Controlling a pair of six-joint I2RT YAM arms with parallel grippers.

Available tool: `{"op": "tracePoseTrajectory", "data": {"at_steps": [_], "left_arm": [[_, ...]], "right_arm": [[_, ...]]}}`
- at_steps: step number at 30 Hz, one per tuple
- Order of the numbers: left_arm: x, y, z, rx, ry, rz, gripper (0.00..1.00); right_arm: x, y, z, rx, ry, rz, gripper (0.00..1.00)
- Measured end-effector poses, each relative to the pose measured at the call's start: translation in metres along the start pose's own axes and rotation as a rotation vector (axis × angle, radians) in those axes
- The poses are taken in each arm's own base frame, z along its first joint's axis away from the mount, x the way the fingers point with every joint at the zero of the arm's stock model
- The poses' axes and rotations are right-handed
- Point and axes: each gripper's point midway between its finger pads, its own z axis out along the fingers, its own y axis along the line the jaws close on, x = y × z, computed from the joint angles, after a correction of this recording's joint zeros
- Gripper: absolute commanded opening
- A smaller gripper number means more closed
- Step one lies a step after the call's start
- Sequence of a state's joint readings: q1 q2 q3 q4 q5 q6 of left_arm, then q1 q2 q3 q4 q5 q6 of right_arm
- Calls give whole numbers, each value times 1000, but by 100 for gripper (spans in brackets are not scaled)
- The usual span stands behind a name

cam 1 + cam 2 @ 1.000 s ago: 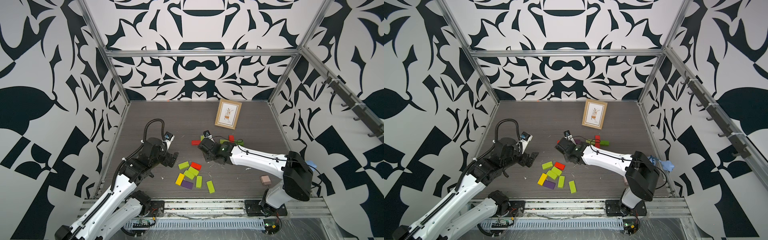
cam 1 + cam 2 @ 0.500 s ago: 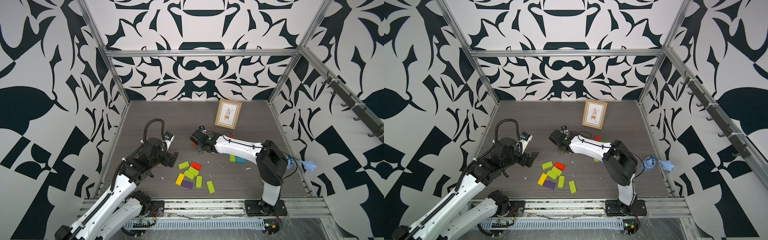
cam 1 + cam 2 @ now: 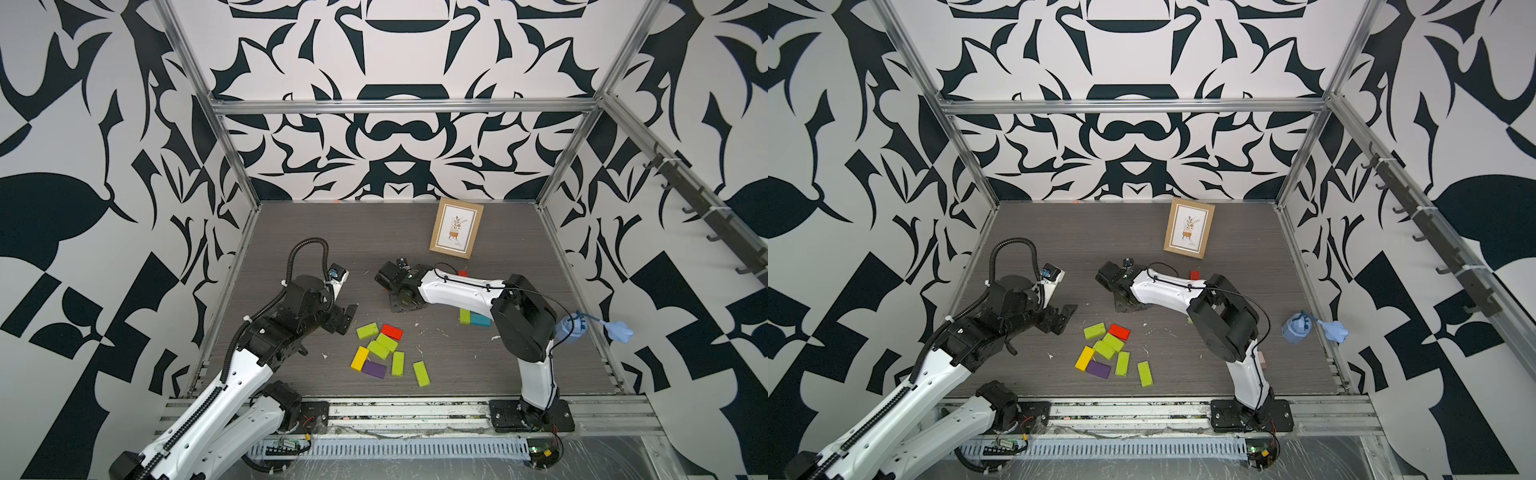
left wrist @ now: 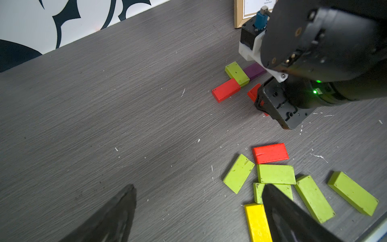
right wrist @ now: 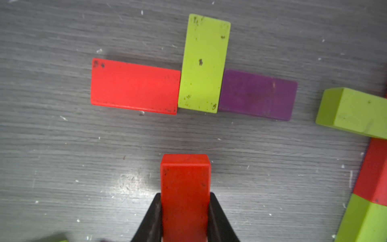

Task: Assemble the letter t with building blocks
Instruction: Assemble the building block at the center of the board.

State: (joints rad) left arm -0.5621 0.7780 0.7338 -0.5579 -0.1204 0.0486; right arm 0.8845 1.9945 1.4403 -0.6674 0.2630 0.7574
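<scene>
What the right fingers (image 5: 149, 222) squeeze tight: one red block (image 5: 185, 184).
Left fingers (image 4: 109, 218): wide apart, holding nothing.

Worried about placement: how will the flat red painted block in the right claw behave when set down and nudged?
The flat red painted block is probably stiff: its edges run straight in the right claw. Laid flat, it should slide on the grey wood-grain table, not roll. Stood on its narrow end, it might tip.

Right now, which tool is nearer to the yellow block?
Left. The left tool, open, is high above the table on the yellow block's side; the right tool, shut on a red block, is farther back by the red-green-purple row.
</scene>
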Motion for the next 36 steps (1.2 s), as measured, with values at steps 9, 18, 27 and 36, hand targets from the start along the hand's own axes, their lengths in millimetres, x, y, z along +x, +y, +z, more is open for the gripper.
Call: {"op": "tracePoseTrajectory", "data": {"at_steps": [9, 18, 27, 36], "left_arm": [[0, 0, 0, 0, 0, 0, 97], [0, 0, 0, 0, 0, 0, 97], [0, 0, 0, 0, 0, 0, 98], [0, 0, 0, 0, 0, 0, 98]], "right_arm": [[-3, -2, 5, -29, 27, 34, 0], [8, 2, 21, -47, 88, 35, 0], [5, 4, 21, -60, 97, 60, 5], [0, 0, 23, -59, 99, 83, 10]]}}
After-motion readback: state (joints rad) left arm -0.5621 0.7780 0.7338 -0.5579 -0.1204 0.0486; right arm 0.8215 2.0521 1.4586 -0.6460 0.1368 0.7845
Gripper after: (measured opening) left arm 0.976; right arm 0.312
